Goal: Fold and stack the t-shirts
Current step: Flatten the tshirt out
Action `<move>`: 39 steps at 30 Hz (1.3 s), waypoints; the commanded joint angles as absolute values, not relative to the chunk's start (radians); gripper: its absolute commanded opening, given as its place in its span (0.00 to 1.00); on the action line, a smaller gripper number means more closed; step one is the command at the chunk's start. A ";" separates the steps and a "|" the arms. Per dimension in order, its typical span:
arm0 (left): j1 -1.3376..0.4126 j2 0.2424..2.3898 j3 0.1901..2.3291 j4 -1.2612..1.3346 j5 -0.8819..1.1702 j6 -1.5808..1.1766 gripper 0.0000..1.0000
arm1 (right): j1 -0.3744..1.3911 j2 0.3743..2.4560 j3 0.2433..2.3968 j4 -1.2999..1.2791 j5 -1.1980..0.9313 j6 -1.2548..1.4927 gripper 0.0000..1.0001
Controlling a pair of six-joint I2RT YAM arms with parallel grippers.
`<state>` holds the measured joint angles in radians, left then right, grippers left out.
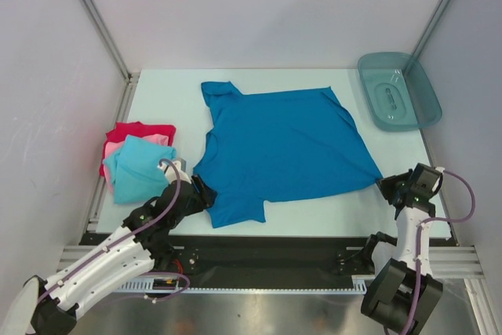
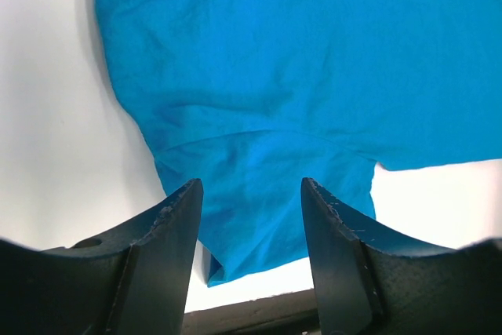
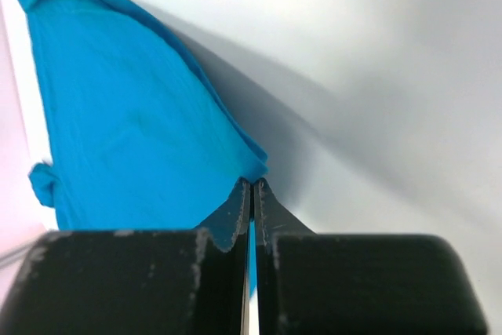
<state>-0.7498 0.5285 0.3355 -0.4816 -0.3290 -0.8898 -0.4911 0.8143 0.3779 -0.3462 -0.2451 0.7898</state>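
Note:
A medium blue t-shirt [image 1: 282, 143] lies spread across the middle of the table. My right gripper [image 1: 383, 183] is shut on its near right corner, and blue cloth [image 3: 133, 123] shows pinched between the closed fingers [image 3: 252, 184]. My left gripper [image 1: 205, 192] is at the shirt's near left edge. In the left wrist view it stands open [image 2: 251, 194], with the blue sleeve [image 2: 267, 209] lying flat on the table beyond the gap between its fingers. Folded shirts are piled at the left: light turquoise [image 1: 141, 166] on top, then pink [image 1: 114, 149], then red [image 1: 141, 129].
A teal translucent tray [image 1: 396, 90] stands at the back right corner. White walls with metal posts close in the table on three sides. The table's near edge [image 2: 259, 310] runs just under my left fingers.

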 commanded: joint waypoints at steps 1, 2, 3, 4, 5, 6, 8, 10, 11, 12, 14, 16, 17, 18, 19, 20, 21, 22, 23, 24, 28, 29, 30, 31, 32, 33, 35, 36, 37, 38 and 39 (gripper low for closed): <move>-0.758 0.538 0.371 -0.474 -0.327 -0.896 0.59 | -0.529 0.796 0.380 -0.371 -0.282 0.775 0.00; -0.759 0.541 0.377 -0.474 -0.325 -0.896 0.59 | -0.532 0.816 0.383 -0.370 -0.294 0.775 0.00; -0.761 0.545 0.379 -0.472 -0.327 -0.896 0.59 | -0.534 0.825 0.390 -0.368 -0.301 0.773 0.00; -0.761 0.545 0.380 -0.472 -0.327 -0.894 0.59 | -0.534 0.834 0.393 -0.365 -0.304 0.767 0.00; -0.762 0.543 0.380 -0.472 -0.327 -0.894 0.59 | -0.534 0.842 0.393 -0.353 -0.311 0.761 0.06; -0.762 0.540 0.379 -0.474 -0.327 -0.894 0.59 | -0.534 0.851 0.394 -0.347 -0.324 0.758 0.09; -0.765 0.535 0.377 -0.474 -0.327 -0.896 0.59 | -0.534 0.853 0.394 -0.336 -0.333 0.749 0.14; -0.769 0.534 0.370 -0.474 -0.327 -0.899 0.59 | -0.534 0.848 0.393 -0.331 -0.337 0.747 0.15; -0.770 0.535 0.368 -0.474 -0.325 -0.899 0.59 | -0.534 0.847 0.393 -0.327 -0.342 0.744 0.16; -0.773 0.535 0.364 -0.474 -0.327 -0.903 0.59 | -0.534 0.844 0.393 -0.325 -0.348 0.742 0.16; -0.776 0.537 0.356 -0.474 -0.327 -0.907 0.59 | -0.534 0.842 0.396 -0.322 -0.356 0.738 0.17; -0.784 0.540 0.354 -0.476 -0.328 -0.907 0.59 | -0.532 0.848 0.397 -0.316 -0.362 0.735 0.17; -0.788 0.541 0.348 -0.476 -0.330 -0.907 0.59 | -0.532 0.851 0.399 -0.316 -0.367 0.735 0.18; -0.795 0.543 0.347 -0.480 -0.328 -0.910 0.60 | -0.526 0.856 0.400 -0.314 -0.368 0.733 0.18; -0.799 0.542 0.341 -0.483 -0.328 -0.911 0.60 | -0.522 0.859 0.400 -0.311 -0.367 0.732 0.18; -0.804 0.540 0.331 -0.488 -0.328 -0.917 0.61 | -0.517 0.861 0.402 -0.310 -0.365 0.727 0.18; -0.814 0.538 0.324 -0.498 -0.333 -0.923 0.61 | -0.499 0.865 0.403 -0.304 -0.364 0.718 0.19; -0.821 0.535 0.315 -0.502 -0.336 -0.930 0.62 | -0.485 0.873 0.408 -0.298 -0.362 0.715 0.19; -0.824 0.534 0.298 -0.502 -0.337 -0.939 0.64 | -0.467 0.893 0.417 -0.296 -0.351 0.710 0.20; -0.825 0.534 0.293 -0.499 -0.337 -0.956 0.64 | -0.445 0.899 0.428 -0.293 -0.344 0.707 0.22; -0.828 0.590 0.336 -0.460 -0.357 -0.954 0.71 | -0.323 0.887 0.449 -0.275 -0.304 0.738 0.45; -0.830 0.613 0.375 -0.451 -0.365 -0.947 0.74 | -0.304 0.878 0.456 -0.278 -0.276 0.742 0.52; -0.828 0.633 0.399 -0.442 -0.374 -0.931 0.76 | -0.289 0.858 0.466 -0.282 -0.265 0.745 0.55; -0.828 0.676 0.422 -0.437 -0.382 -0.920 0.78 | -0.272 0.848 0.492 -0.299 -0.255 0.747 0.57; -0.828 0.696 0.467 -0.431 -0.396 -0.898 0.80 | -0.249 0.841 0.508 -0.311 -0.235 0.747 0.61; -0.830 0.713 0.491 -0.413 -0.400 -0.885 0.82 | -0.239 0.825 0.523 -0.322 -0.229 0.744 0.62; -0.830 0.771 0.572 -0.393 -0.422 -0.847 0.86 | -0.232 0.808 0.561 -0.357 -0.221 0.742 0.64; -0.828 0.797 0.603 -0.381 -0.431 -0.833 0.87 | -0.230 0.799 0.571 -0.367 -0.219 0.739 0.64; -0.827 0.846 0.674 -0.373 -0.443 -0.800 0.90 | -0.229 0.782 0.587 -0.380 -0.219 0.742 0.66; -0.827 0.877 0.714 -0.373 -0.443 -0.781 0.91 | -0.229 0.776 0.592 -0.385 -0.219 0.742 0.66; -0.821 0.906 0.756 -0.368 -0.452 -0.764 0.92 | -0.224 0.772 0.594 -0.391 -0.221 0.744 0.66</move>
<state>-0.8219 0.8383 0.6067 -0.4511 -0.3973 -0.8558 -0.2337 0.7994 0.5472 -0.3508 -0.2485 0.7406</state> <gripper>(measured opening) 0.908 0.657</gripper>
